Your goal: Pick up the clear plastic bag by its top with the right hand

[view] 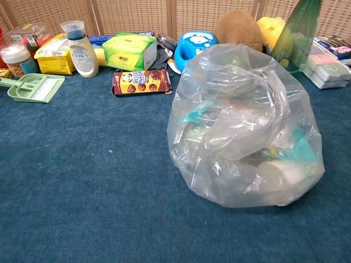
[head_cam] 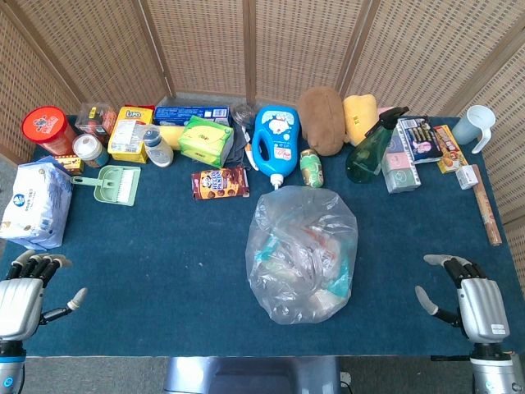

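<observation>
Wicker screens back the blue-carpeted counter (head_cam: 164, 263), with clutter lined along its 12 o'clock edge: blue detergent bottle (head_cam: 276, 139), green spray bottle (head_cam: 371, 148), brown plush (head_cam: 321, 119), cookie box (head_cam: 220, 182), green dustpan (head_cam: 111, 182), white tissue pack (head_cam: 34, 203) at 9 o'clock. Clear plastic bag (head_cam: 302, 253) sits just right of counter centre, resting on the carpet, full of mixed packaging, plastic bunched loosely up top toward 12 o'clock; I can't pick out a knot or handle in either view. Right robot hand (head_cam: 467, 300) is at the 4 o'clock corner, well apart from the bag, fingers spread, nothing in it. Left robot hand (head_cam: 29, 287) is at the 8 o'clock corner, likewise spread and empty, not needed for this job. Chest view shows the bag and the clutter behind it, no hand in frame. My read on progress: nothing done yet, with no reach, no contact and the bag undisturbed on the counter. Left to do: bring the right hand across toward 10 o'clock and over the bag, come down on the gathered plastic at the top, close on it, lift. Risk I'd flag: thin film may slip or only one layer may get caught, so a grab deep into the bunched part looks safest.
</observation>
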